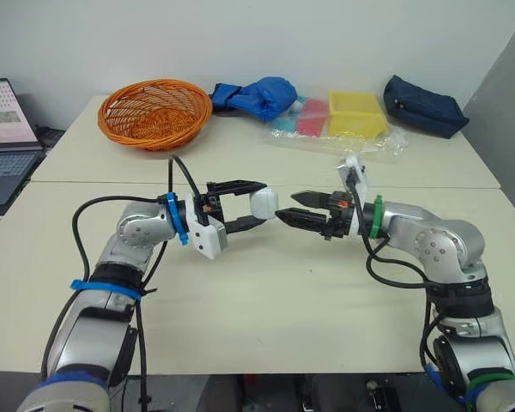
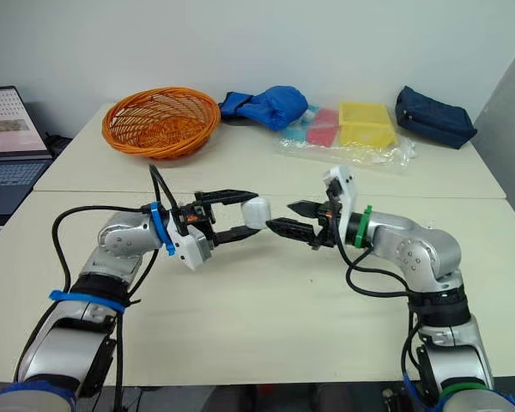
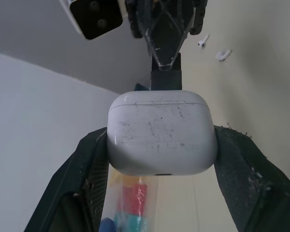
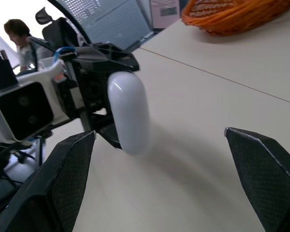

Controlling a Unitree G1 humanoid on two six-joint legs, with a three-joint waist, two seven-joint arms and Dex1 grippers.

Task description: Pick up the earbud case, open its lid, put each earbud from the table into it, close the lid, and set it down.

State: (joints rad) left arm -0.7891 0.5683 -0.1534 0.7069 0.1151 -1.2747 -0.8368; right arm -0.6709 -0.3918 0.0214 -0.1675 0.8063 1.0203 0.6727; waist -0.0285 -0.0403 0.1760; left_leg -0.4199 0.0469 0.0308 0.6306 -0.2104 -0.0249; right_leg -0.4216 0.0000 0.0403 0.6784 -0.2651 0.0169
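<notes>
- The earbud case is held in the air, clamped between the left gripper's fingertips. Its lid is closed.
- Its lid end points away from the left wrist, straight out past the fingertips toward the right gripper. Its broader span runs across from one finger to the other.
- The left fingers are spread only as wide as the case and press on its two narrow sides.
- The right gripper faces it tip to tip, with its fingers held apart and nothing between them. The case sits just ahead of their tips — contact cannot be judged.
- Two earbuds lie on the table beyond the right gripper in the left wrist view, near each other and well clear of both sets of fingers.
</notes>
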